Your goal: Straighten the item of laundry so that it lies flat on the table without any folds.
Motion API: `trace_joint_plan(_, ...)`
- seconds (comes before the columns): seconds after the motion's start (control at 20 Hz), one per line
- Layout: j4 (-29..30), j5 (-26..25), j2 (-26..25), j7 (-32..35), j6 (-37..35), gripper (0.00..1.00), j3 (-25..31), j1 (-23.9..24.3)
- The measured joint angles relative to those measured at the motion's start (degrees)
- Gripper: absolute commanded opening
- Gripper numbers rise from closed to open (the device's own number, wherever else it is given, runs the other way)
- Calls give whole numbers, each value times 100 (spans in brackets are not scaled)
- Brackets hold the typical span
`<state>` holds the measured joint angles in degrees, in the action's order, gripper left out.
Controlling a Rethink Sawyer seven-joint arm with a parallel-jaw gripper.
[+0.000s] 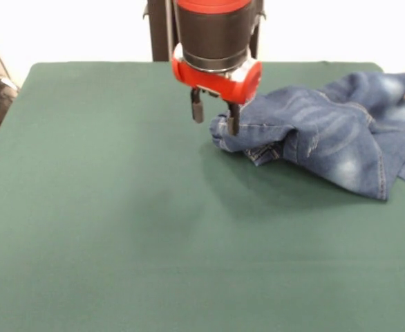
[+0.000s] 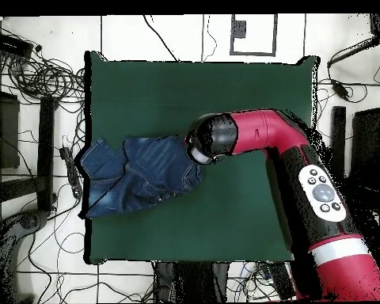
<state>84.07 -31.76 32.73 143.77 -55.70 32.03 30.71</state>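
Bare green table [image 1: 119, 228] in front; the jaws [image 1: 215, 114] stand parted, both fingers clear of the crumpled jeans' [image 1: 334, 135] edge.

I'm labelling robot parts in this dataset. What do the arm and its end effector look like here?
The arm has a glossy red shell with black joint sections and a pale grey panel of round buttons on one link. Near the tip a black cylinder ends in a red collar. The end effector has two short dark fingers. No loose cables show on it.

A pale tiled floor [image 2: 185, 36] strewn with black cables [image 2: 35, 67] lies beneath a white wall [image 1: 71, 28].
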Motion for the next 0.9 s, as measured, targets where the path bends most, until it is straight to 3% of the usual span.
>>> trace_joint_plan(0.55, 604, 82, 271, -1, 794, 100, 715, 329)
trace_joint_plan(0.9, 889, 80, 281, -1, 931, 100, 1085, 600)
